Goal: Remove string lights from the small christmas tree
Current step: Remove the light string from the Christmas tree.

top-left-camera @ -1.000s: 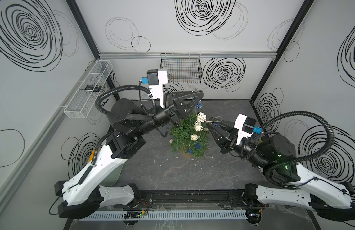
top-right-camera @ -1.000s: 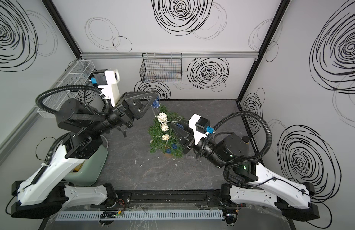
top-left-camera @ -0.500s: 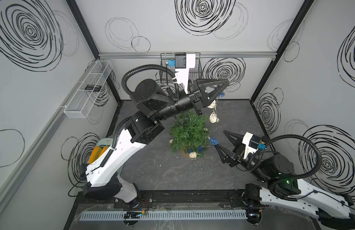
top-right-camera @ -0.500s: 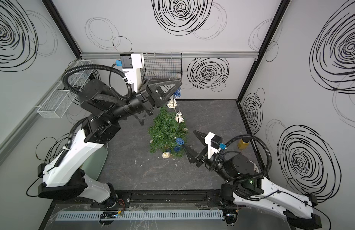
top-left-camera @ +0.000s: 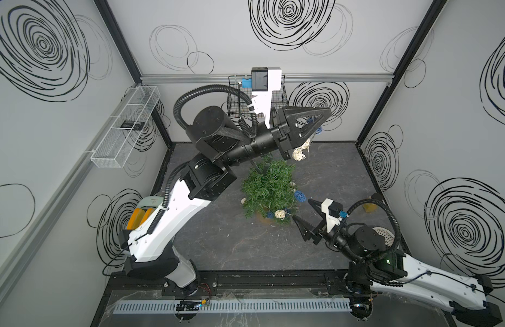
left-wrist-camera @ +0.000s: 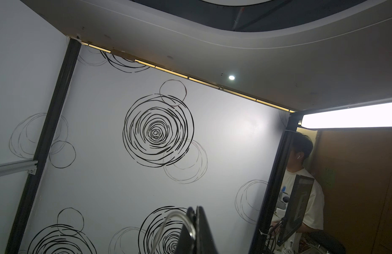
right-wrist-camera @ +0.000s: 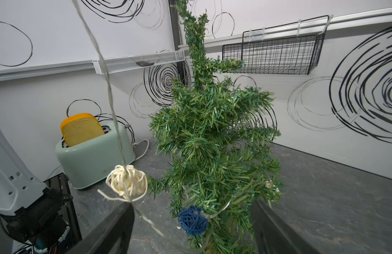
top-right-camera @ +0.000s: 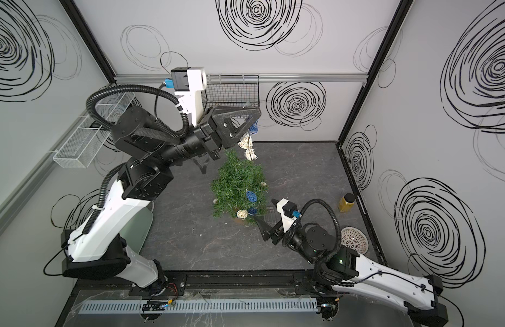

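Left hand (top-left-camera: 325,113): fingers pressed together on wire of string lights (top-left-camera: 299,154), high over small christmas tree (top-left-camera: 269,188). Some balls hang under it, more sit low on tree. Tree stands mid tabletop (top-left-camera: 231,243). Right hand (top-left-camera: 303,211): fingers wide apart, holds nothing, low beside tree. Toaster (right-wrist-camera: 94,158) writing too small to read. One second back: left hand lower, right hand narrower, in at tree.

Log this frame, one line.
left tool: shut on lights, up high | right tool: open, empty, low beside tree | lights: upper run hanging free, lower balls in branches
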Controlling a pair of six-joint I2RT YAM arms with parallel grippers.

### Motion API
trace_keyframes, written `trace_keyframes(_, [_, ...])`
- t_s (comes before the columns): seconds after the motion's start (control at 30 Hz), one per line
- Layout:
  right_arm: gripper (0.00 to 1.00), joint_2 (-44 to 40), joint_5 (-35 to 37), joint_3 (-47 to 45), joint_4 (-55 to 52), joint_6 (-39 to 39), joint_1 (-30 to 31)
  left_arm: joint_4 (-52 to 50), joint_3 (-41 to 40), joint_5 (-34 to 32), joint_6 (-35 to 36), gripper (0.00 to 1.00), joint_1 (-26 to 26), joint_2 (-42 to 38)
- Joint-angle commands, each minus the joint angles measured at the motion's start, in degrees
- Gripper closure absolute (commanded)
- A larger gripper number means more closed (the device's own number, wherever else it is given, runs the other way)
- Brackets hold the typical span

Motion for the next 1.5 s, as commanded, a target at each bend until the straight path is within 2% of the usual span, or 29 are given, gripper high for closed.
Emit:
trace_keyframes(0.0, [0.15, 1.9, 0.5, 0.0, 2.4, 0.8, -0.4, 2.0, 1.3, 0.8, -0.4, 1.00, 0.0, -0.4])
trace_keyframes(0.17, [0.19, 5.4, 1.5, 0.1, 4.4, 1.3, -2.8, 2.1, 1.2, 1.1, -0.6, 1.00, 0.0, -0.8])
trace_keyframes(0.37, [0.26, 7.4, -3.5, 0.7, 5.7, 2.6, -8.7, 1.8, 0.3, 1.1, -0.3, 1.00, 0.1, -2.0])
trace_keyframes(0.5, [0.47, 7.3, -6.2, 0.6, 7.7, 3.0, -11.4, 2.2, -1.2, 1.2, -0.3, 1.00, 0.5, -2.9])
trace_keyframes(0.67, [0.81, 7.4, -6.6, 2.5, 8.9, 3.3, -13.0, 2.8, -3.4, 1.5, -0.6, 1.00, 1.1, -4.2])
trace_keyframes(0.8, [0.99, 7.8, -5.6, 5.9, 8.1, 2.3, -13.8, 3.9, -6.2, 1.4, -0.7, 1.00, 2.1, -6.0])
trace_keyframes(0.93, [1.00, 10.0, -5.4, 11.4, 7.2, 1.6, -16.9, 5.6, -8.0, 2.0, -1.5, 1.00, 3.5, -7.0])
trace_keyframes(1.1, [1.00, 12.0, -7.1, 16.3, 8.0, 1.6, -24.0, 6.5, -8.3, 2.8, -2.0, 1.00, 4.1, -7.0])
trace_keyframes(1.3, [1.00, 17.0, -17.7, 21.3, 9.2, 6.0, -38.1, 6.8, -7.6, 3.3, -1.8, 1.00, 5.5, -6.0])
trace_keyframes(1.47, [1.00, 22.8, -27.2, 24.6, 11.9, 10.7, -48.7, 9.1, -7.6, 4.2, -2.5, 1.00, 9.2, -4.5])
